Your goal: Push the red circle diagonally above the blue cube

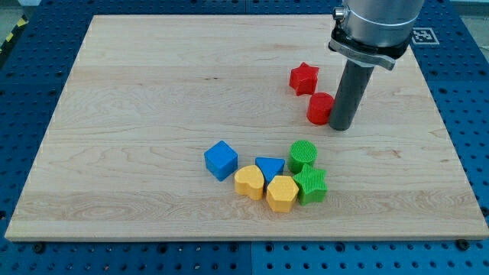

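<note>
Camera view: wooden board (153,99) on a blue pegboard bench (466,114). No claw on this rig, just the dark rod, so nothing opens, closes or holds.

My tip (341,127) is down at the board in the view's right half, pressed right against the right side of the red circle (320,108) (contact looks real, though the rod hides the circle's right edge).

Red star (303,78) sits just up and left of the red circle, near it, maybe touching; cannot tell.

Blue cube (221,160) is well apart from the red circle, lower and to the view's left, at the left end of the bottom cluster.

Cluster, left to right: blue cube, yellow heart-like block (249,182) just below-right of it, blue triangle (270,167), yellow hexagon (282,192), green star (311,184), green circle (302,154) above the green star. These are packed tight, most touching a neighbour.

Red circle is currently up and to the right of the blue cube, with bare board between them.
</note>
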You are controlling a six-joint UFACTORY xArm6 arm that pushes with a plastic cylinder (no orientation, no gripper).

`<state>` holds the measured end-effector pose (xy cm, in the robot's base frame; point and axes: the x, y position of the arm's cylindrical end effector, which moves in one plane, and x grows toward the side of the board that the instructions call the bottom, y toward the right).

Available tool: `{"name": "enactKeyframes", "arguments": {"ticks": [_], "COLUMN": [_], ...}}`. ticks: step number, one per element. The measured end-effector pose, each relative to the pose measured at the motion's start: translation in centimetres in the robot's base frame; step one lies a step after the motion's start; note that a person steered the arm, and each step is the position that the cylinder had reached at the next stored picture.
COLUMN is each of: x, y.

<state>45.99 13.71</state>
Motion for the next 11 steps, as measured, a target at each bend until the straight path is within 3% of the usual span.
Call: {"name": "enactKeyframes", "arguments": {"ticks": [4,6,9,11], "x": [-1.0,-3.0,-5.9,-5.7], "y": [2.1,-4.3,-4.0,-10.4]}}
